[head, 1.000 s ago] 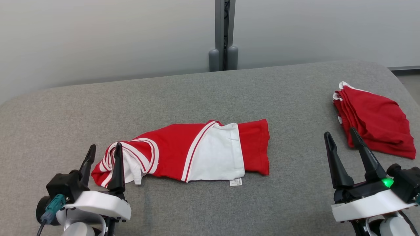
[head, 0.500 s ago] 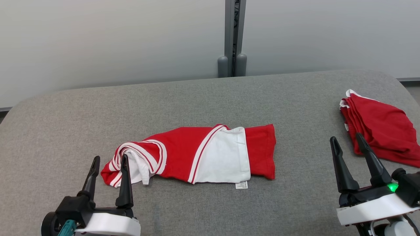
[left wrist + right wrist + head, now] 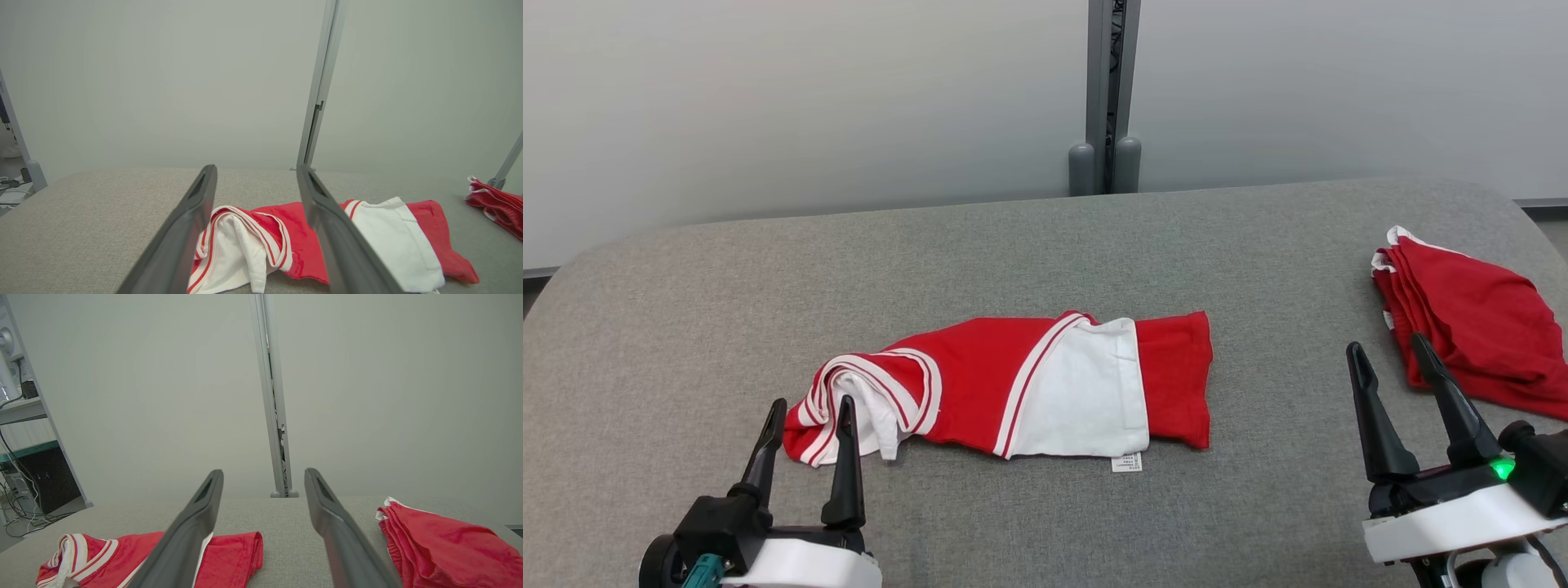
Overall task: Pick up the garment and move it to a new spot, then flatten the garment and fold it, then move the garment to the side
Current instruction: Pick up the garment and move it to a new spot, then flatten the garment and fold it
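The garment (image 3: 1013, 388) is red with white panels and striped trim, lying folded lengthwise across the middle of the grey padded surface (image 3: 1045, 245). A small label sticks out at its near edge. My left gripper (image 3: 813, 403) stands open just in front of the garment's striped left end, its fingertips overlapping that end in the head view. From the left wrist, the gripper (image 3: 256, 167) frames that bunched end of the garment (image 3: 380, 232), with nothing held. My right gripper (image 3: 1387, 343) is open and empty, well right of the garment (image 3: 233, 555); its wrist view shows the same gripper (image 3: 263, 471).
A second red cloth (image 3: 1470, 327) lies folded at the surface's right end, just beyond my right gripper, and also appears as the cloth (image 3: 441, 547). A grey post (image 3: 1104, 155) and pale wall panels stand behind the far edge.
The head camera has shifted, so the whole scene sits lower and further right. Relative to the garment, my left gripper has drawn back slightly toward me. Both grippers stay open.
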Controlling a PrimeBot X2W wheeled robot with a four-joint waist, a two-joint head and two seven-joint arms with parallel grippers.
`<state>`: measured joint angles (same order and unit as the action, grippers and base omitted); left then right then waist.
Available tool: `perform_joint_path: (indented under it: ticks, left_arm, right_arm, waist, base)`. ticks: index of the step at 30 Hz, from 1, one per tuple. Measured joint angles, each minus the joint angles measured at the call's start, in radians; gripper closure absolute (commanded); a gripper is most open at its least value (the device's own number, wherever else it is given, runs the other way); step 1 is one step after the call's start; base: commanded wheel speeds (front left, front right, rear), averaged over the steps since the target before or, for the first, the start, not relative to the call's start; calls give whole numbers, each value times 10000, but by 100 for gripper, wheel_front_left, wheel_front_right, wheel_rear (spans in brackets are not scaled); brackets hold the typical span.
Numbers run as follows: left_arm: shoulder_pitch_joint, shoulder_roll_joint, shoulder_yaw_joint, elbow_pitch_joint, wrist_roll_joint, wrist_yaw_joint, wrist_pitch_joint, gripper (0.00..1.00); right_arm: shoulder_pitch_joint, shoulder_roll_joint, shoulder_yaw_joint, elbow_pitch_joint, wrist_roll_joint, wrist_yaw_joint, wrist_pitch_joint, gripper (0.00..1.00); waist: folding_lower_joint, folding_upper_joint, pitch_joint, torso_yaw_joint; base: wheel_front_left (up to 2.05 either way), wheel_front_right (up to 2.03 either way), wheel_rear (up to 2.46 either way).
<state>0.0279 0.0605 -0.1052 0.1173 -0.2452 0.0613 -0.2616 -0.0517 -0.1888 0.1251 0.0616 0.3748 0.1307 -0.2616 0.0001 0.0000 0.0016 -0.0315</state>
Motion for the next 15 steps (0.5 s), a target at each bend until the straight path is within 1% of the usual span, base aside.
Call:
perform_joint_path:
  ticks: [15]
  left_arm:
    - [-1,-92,171,130,138,-268,0,0]
  right_arm:
    - [14,-8,12,12,-2,0,0,0]
  waist:
    - [-1,0,-8,53]
  base:
    - [0,0,0]
